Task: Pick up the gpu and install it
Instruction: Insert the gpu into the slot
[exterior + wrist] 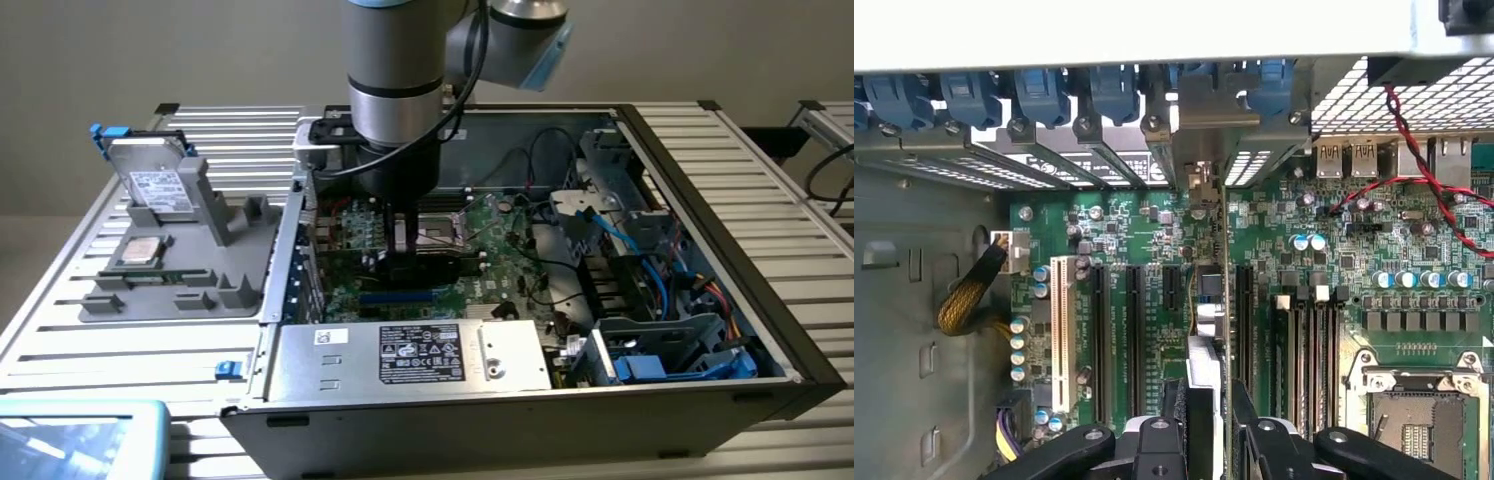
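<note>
Where jaws meet, the gpu stands — pinched.

Open computer case on a slatted table, with a parts fixture just beside it on the exterior view's left. A hard drive stood upright at the fixture's far end, and a processor lay nearer on it. Inside the case, the motherboard lay on the floor, the power supply sat along the near wall, and a drive cage occupied the near corner on the exterior view's right. The arm reached down into the case, with the gripper just above the motherboard, left of the CPU socket. The gpu stood on edge, clamped between the fingers, among the expansion slots. Its bracket was at the case wall.
</note>
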`<state>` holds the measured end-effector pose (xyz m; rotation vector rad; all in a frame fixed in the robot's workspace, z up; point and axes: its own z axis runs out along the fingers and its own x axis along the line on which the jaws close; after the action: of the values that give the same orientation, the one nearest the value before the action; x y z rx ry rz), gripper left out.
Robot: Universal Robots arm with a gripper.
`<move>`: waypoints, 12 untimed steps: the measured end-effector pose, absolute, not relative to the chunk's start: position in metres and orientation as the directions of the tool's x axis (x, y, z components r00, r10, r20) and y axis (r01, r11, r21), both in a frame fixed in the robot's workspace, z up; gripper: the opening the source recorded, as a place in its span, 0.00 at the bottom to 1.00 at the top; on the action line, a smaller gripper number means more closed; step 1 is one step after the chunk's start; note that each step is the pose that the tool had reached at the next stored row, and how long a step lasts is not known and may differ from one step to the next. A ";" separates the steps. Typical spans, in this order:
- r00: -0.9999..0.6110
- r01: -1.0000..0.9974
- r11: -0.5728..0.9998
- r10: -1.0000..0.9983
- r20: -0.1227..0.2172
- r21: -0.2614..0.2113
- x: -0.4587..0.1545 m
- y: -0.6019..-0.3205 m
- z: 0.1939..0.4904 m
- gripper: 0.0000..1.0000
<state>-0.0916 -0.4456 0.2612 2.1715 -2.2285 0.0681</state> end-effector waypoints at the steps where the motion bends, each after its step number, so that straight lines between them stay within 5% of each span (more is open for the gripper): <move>1: -0.026 -1.000 0.026 -0.998 0.051 -0.011 -0.092 -0.446 0.261 0.28; 12: -0.026 -1.000 0.026 -0.998 0.050 -0.010 -0.092 -0.446 0.260 0.28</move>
<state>-0.0915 -0.4465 0.2600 2.1720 -2.2290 0.0659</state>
